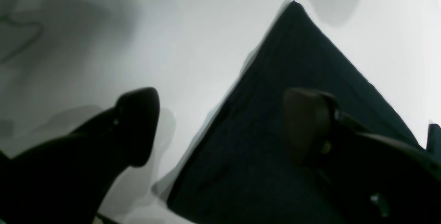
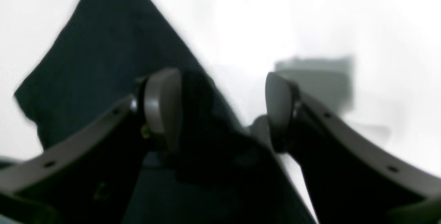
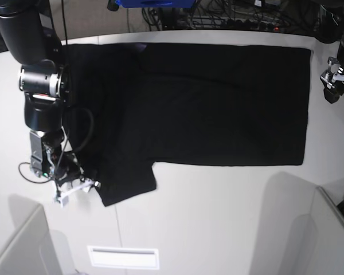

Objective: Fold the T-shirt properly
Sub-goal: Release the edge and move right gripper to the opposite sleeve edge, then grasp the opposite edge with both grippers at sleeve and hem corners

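Wrist views blurred and overexposed with soft shadows; base view evenly lit.

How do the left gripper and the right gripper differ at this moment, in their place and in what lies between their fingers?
The left gripper is at the T-shirt's far-right hem corner; the right gripper is at the sleeve end, near the front edge of the table. One left finger is over cloth and one over bare table; the right gripper straddles the shirt's edge, with cloth in its gap. Both are open, and neither is closed on cloth.

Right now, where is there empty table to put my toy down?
Bare table lies along the near side, below the T-shirt. The far half is covered by cloth. It is crowded by the sleeve, where the right gripper works.
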### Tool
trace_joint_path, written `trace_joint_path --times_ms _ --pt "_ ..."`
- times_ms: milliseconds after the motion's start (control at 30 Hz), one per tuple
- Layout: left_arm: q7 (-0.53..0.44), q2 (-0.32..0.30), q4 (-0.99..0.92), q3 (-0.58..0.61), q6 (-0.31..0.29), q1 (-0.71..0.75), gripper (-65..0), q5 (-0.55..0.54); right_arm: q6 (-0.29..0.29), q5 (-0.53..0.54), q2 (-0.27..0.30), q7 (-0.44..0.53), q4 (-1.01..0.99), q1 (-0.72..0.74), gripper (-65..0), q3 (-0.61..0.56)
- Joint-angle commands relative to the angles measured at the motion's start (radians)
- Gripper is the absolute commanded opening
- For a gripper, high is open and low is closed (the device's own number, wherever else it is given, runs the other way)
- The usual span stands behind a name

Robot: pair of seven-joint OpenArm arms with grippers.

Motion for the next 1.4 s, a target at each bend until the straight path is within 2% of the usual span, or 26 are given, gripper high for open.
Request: trace_joint_path --times_ms 0,200,267,333,500,533,633,700,767,867,967,1067,1167,1367 --pt "-0.014 -0.017 0.014 -0.007 -0.007 0.002 -11.2 -0.01 0.014 0.006 0.002 0.0 0.011 0.028 -29.4 0.0" --pt "-0.014 -0.017 0.014 -0.007 -0.007 0.001 -11.2 -0.01 0.025 0.003 -0.018 -0.013 0.012 0.008 -29.6 -0.011" --pt "-0.014 -0.017 0.014 -0.007 -0.007 0.001 -11.2 -0.01 0.025 0.002 -0.018 -0.013 0.012 0.008 -31.7 -0.011" --pt "-0.014 -0.017 0.013 -0.005 -0.007 0.001 -11.2 -0.01 0.025 0.002 -0.018 -0.013 0.012 0.008 -39.0 -0.013" --pt "-0.011 -0.051 -0.007 0.006 -0.002 -0.048 -11.2 -0.01 0.025 0.0 -0.017 -0.013 0.012 0.008 -62.7 -0.013" --pt "-0.011 -0.055 -0.027 0.006 -0.001 -0.071 -11.2 -0.01 0.023 0.0 -0.017 -0.013 0.012 0.008 -65.0 -0.013" --pt "0.0 -0.116 -0.134 0.02 -0.001 -0.169 -11.2 -0.01 0.022 0.0 -0.018 -0.013 0.012 0.008 -65.0 -0.01" --pt "0.038 -0.192 -0.245 0.079 -0.001 -0.271 -11.2 0.019 0.02 0.0 -0.018 -0.013 0.012 0.01 -65.0 -0.011" --pt "0.052 -0.253 -0.358 0.178 -0.004 -0.387 -11.2 0.091 0.02 0.0 -0.018 -0.013 0.012 0.011 -65.0 -0.011" --pt "0.051 -0.304 -0.504 0.339 -0.005 -0.558 -11.2 0.225 0.02 0.0 -0.018 -0.013 0.012 0.011 -65.0 -0.011" --pt "0.049 -0.308 -0.67 0.483 -0.008 -0.74 -11.2 0.358 0.02 0.0 -0.02 -0.014 0.012 0.011 -65.0 -0.011" --pt "0.038 -0.299 -0.829 0.6 -0.013 -0.875 -11.2 0.429 0.02 0.0 -0.02 -0.017 0.012 0.013 -65.0 -0.011" --pt "-0.068 -0.298 -0.961 0.735 -0.059 -0.95 -11.2 0.455 0.02 0.0 -0.02 -0.019 0.012 0.013 -65.0 -0.011" --pt "-0.173 -0.296 -1.13 0.85 -0.065 -1.019 -11.2 0.447 0.022 0.0 -0.015 -0.017 0.012 0.008 -65.0 -0.013"
